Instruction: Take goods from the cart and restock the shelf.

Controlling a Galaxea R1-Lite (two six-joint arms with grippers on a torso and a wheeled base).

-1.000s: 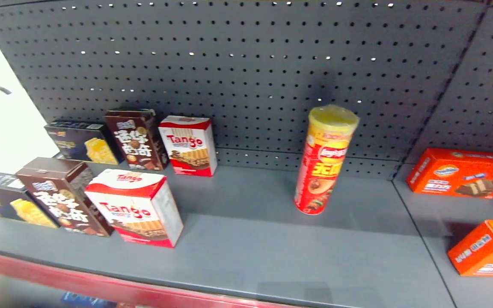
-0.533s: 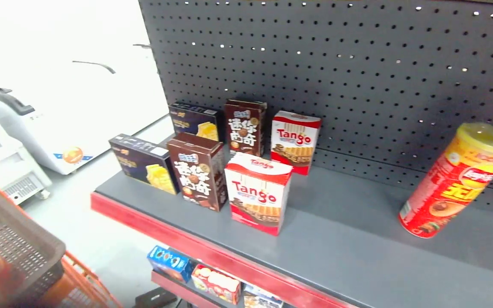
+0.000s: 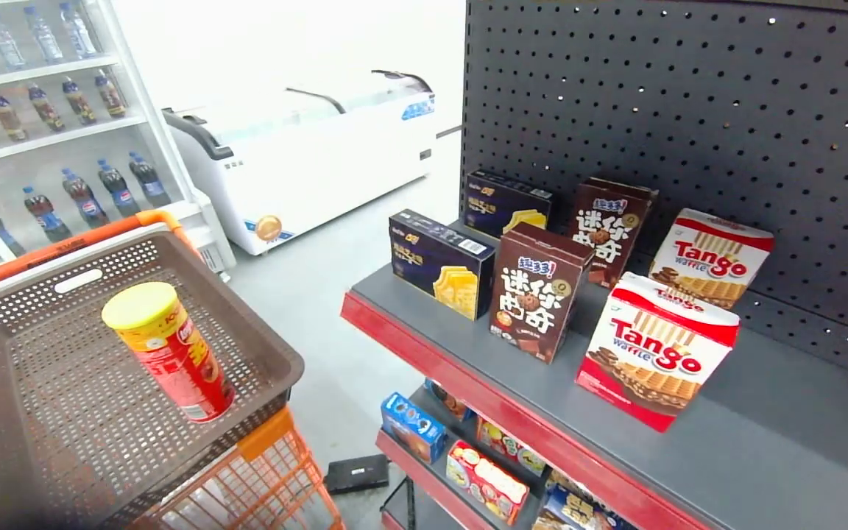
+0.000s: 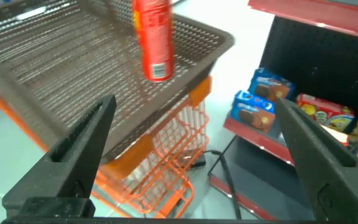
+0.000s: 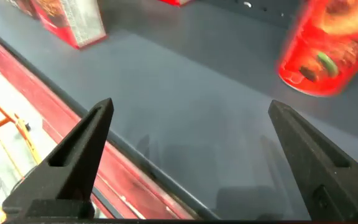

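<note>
A red canister with a yellow lid (image 3: 170,353) stands tilted in the brown perforated basket (image 3: 78,254) of the orange cart (image 3: 262,471) at the left. In the left wrist view my left gripper (image 4: 192,106) hangs open over the floor beside the basket (image 4: 55,56), with the canister (image 4: 153,37) beyond its fingers. My right gripper (image 5: 190,107) is open above the grey shelf board (image 5: 185,124). Another red canister (image 5: 328,50) stands on that board ahead of it. On the shelf (image 3: 762,442) stand Tango boxes (image 3: 656,350), brown boxes (image 3: 538,291) and dark blue boxes (image 3: 442,261).
A white chest freezer (image 3: 306,154) and a drinks fridge with bottles (image 3: 41,110) stand behind the cart. A lower shelf holds blue and colourful packs (image 3: 413,427). A dark flat object (image 3: 356,473) lies on the floor between cart and shelf.
The head camera has swung left, from the shelf with its canister toward the cart. The boxes on the shelf have kept their places.
</note>
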